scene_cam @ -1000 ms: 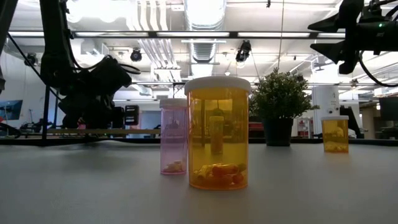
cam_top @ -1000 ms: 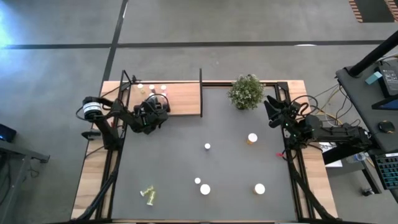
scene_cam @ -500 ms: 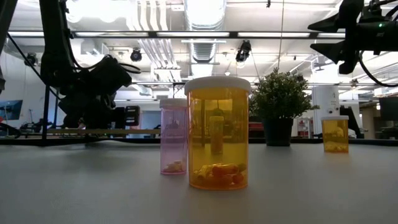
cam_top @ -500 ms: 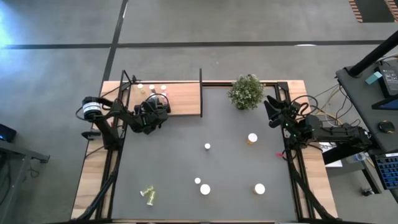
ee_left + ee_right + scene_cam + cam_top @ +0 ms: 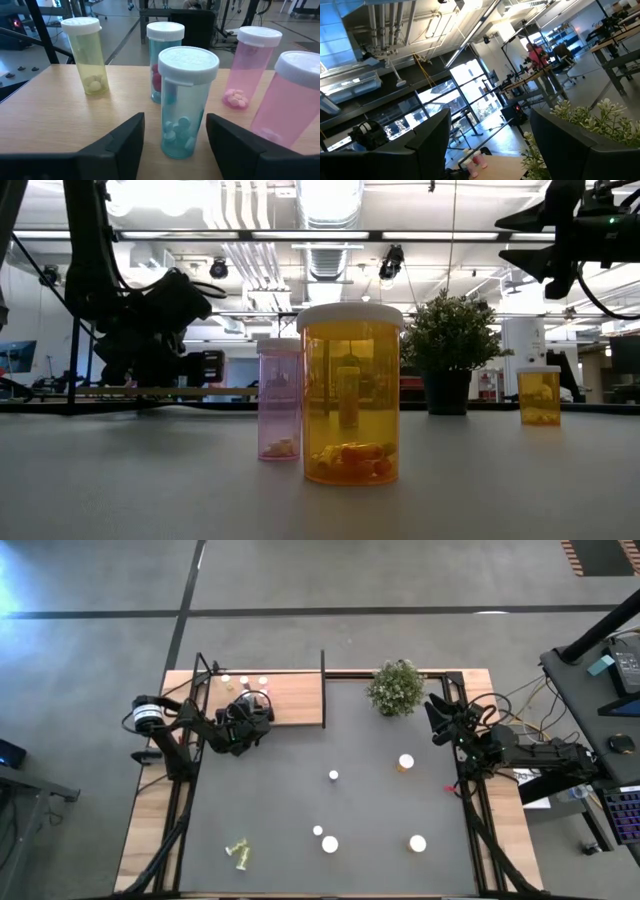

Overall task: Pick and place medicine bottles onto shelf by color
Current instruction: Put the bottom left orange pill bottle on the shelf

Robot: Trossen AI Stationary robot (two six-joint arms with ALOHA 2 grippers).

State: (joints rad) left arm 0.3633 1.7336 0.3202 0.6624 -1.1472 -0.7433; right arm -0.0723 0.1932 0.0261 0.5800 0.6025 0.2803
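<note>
My left gripper point(image 5: 256, 710) is open over the light-wood shelf point(image 5: 298, 700) at the table's far left. Its fingers stand on either side of a bluish white-capped bottle point(image 5: 186, 102), which stands upright on the board. Around it stand a yellow-green bottle point(image 5: 88, 55), a second bluish bottle point(image 5: 163, 60) and two pink bottles point(image 5: 250, 67) point(image 5: 295, 100). More bottles stand on the table: a large orange one point(image 5: 350, 393), a pink one point(image 5: 279, 400) and an orange one point(image 5: 539, 395). My right gripper point(image 5: 437, 712) is open and empty, raised at the far right.
A bushy potted plant point(image 5: 396, 688) stands at the far edge, next to my right gripper. White-capped bottles dot the table's middle and near part point(image 5: 333, 776) point(image 5: 329, 844) point(image 5: 417, 843). A yellow-green bottle point(image 5: 238, 853) lies on its side near left. A black post point(image 5: 323, 690) bounds the shelf's right side.
</note>
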